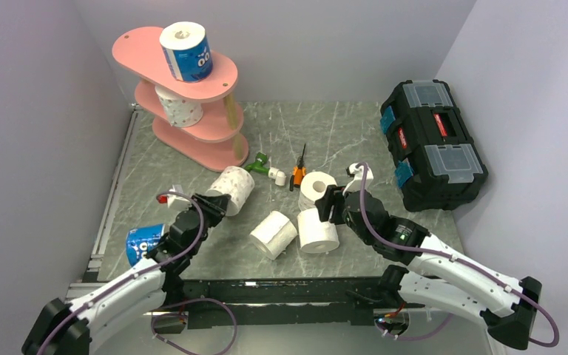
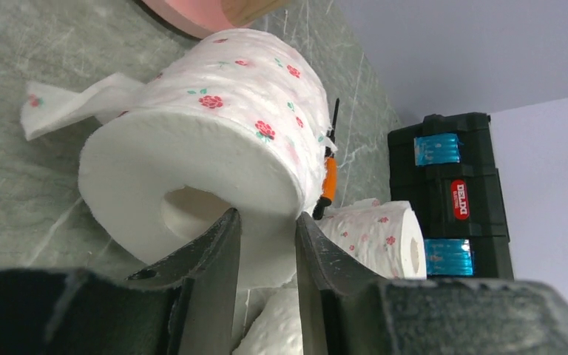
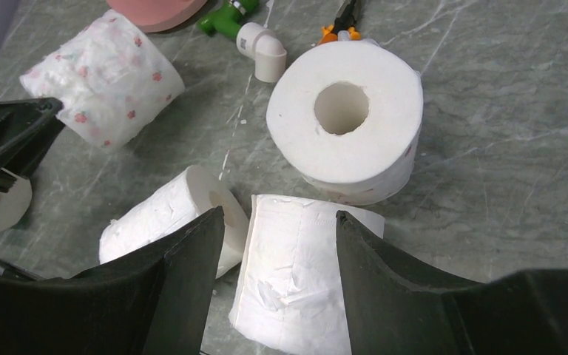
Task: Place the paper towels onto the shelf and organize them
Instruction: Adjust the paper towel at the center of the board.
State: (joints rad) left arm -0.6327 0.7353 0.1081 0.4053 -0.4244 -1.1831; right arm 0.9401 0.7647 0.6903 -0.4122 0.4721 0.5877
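Observation:
The pink shelf [image 1: 192, 81] stands at the far left. A blue-wrapped roll [image 1: 186, 52] sits on its top board and a dotted roll [image 1: 179, 107] on the middle board. My left gripper [image 2: 268, 222] is shut on the wall of a pink-dotted roll [image 2: 222, 126] lying on the table [image 1: 231, 189], with one finger in its core. My right gripper [image 3: 279, 218] is open, its jaws on either side of a plain roll [image 3: 303, 274] lying on its side. A plain roll [image 3: 163, 222] lies beside it and another roll [image 3: 344, 122] stands behind. A blue-wrapped roll [image 1: 144, 242] lies by my left arm.
A black toolbox [image 1: 433, 144] stands at the far right. A white-and-green tool [image 1: 270, 170] and an orange-handled screwdriver [image 1: 299, 170] lie mid-table behind the rolls. Walls close in the left, back and right sides.

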